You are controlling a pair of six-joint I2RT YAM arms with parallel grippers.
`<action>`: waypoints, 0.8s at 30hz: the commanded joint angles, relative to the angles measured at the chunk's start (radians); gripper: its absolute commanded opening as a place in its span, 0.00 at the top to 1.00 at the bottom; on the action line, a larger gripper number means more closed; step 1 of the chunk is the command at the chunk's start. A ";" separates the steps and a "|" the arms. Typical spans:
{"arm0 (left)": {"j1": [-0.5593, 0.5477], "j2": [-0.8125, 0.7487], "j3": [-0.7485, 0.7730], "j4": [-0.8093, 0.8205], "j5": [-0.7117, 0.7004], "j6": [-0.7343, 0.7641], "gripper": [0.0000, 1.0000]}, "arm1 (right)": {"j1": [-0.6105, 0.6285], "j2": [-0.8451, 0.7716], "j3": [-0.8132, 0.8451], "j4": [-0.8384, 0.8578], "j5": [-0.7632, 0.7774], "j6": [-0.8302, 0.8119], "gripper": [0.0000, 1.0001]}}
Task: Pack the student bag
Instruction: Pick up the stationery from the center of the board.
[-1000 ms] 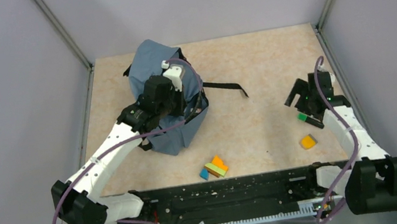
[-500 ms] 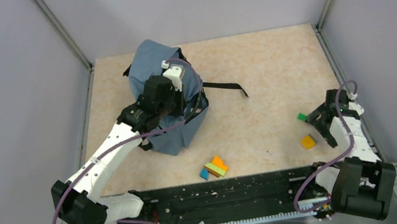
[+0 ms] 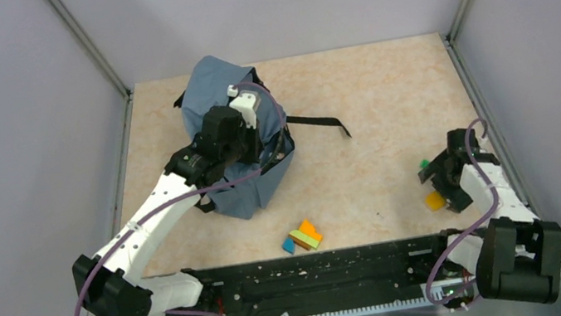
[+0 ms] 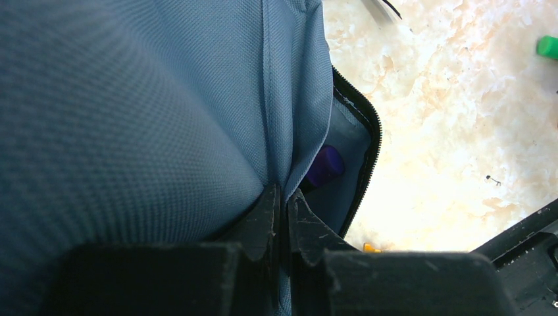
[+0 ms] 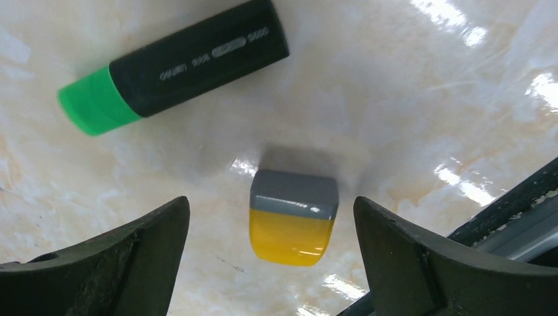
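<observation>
The slate-blue student bag (image 3: 222, 112) stands at the back left with its zipper mouth facing right. My left gripper (image 3: 252, 147) is shut on the fabric edge of that mouth; in the left wrist view the fingertips (image 4: 271, 204) pinch the blue cloth (image 4: 164, 112), and a purple item (image 4: 326, 164) shows inside. My right gripper (image 3: 442, 184) hangs open near the right edge, low over a yellow and grey block (image 5: 293, 217) that lies between its fingers (image 5: 151, 243) without touching them. A black highlighter with a green cap (image 5: 177, 62) lies just beyond the block.
A small pile of coloured blocks (image 3: 303, 237) sits near the front middle. A black strap (image 3: 322, 122) trails right from the bag. The black rail (image 3: 320, 274) runs along the near edge, close to the right gripper. Metal wall posts bound the table.
The right arm pulled back from the highlighter toward the near edge and lowered its open fingers around the yellow block. The left arm and bag have not moved.
</observation>
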 commanded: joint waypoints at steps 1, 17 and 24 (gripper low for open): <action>0.013 -0.042 0.007 0.047 -0.003 -0.028 0.94 | 0.078 0.031 0.012 0.000 0.005 0.042 0.09; 0.012 -0.048 0.006 0.047 -0.007 -0.027 0.94 | 0.099 0.027 -0.040 0.062 0.070 0.006 0.62; 0.018 -0.055 0.008 0.047 -0.016 -0.025 0.94 | 0.209 -0.019 0.021 0.131 0.048 -0.080 0.85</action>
